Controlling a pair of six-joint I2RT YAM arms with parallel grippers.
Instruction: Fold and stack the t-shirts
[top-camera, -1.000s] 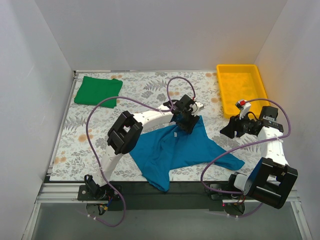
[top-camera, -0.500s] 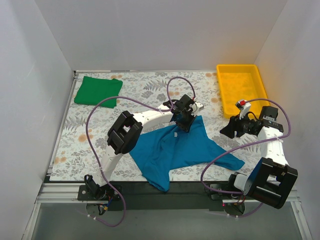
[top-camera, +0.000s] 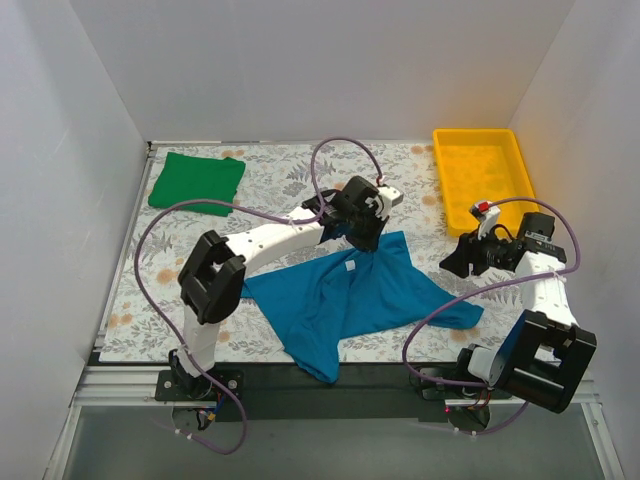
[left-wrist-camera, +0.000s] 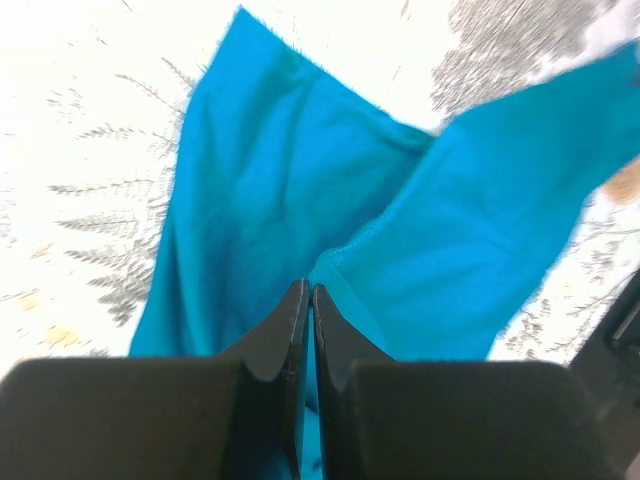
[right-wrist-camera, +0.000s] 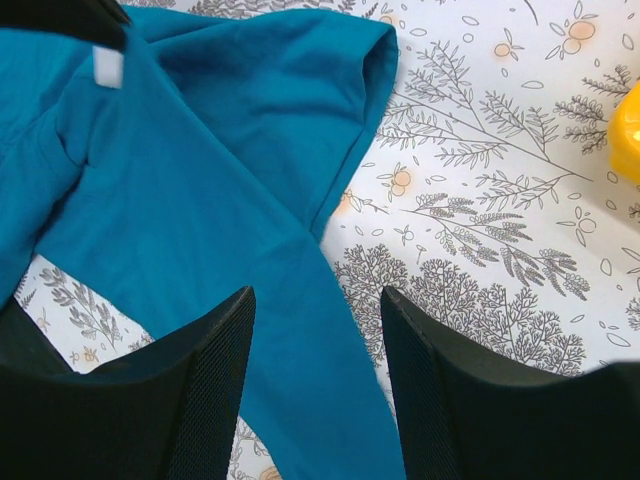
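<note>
Pinching the plain teal-blue cloth t-shirt (top-camera: 350, 300) at its far edge

The shirt lies crumpled at near-centre of the floral worktop (top-camera: 170, 290). The left gripper (top-camera: 362, 240) is clamped on a fold of it. The right gripper (right-wrist-camera: 315, 300) hangs near the right edge, fingers spread with nothing between them, over the shirt's right-hand part. The bright green cloth t-shirt (top-camera: 197, 182) sits folded in the far-left corner. Judgement: the cloth is light and limp and will bunch, so one pinch won't spread it. Take hem or shoulder seams with both arms, well apart.

top: high, near side, facing down | left, right wrist: close, facing down | all 3 share teal shirt (top-camera: 350, 295)
</note>
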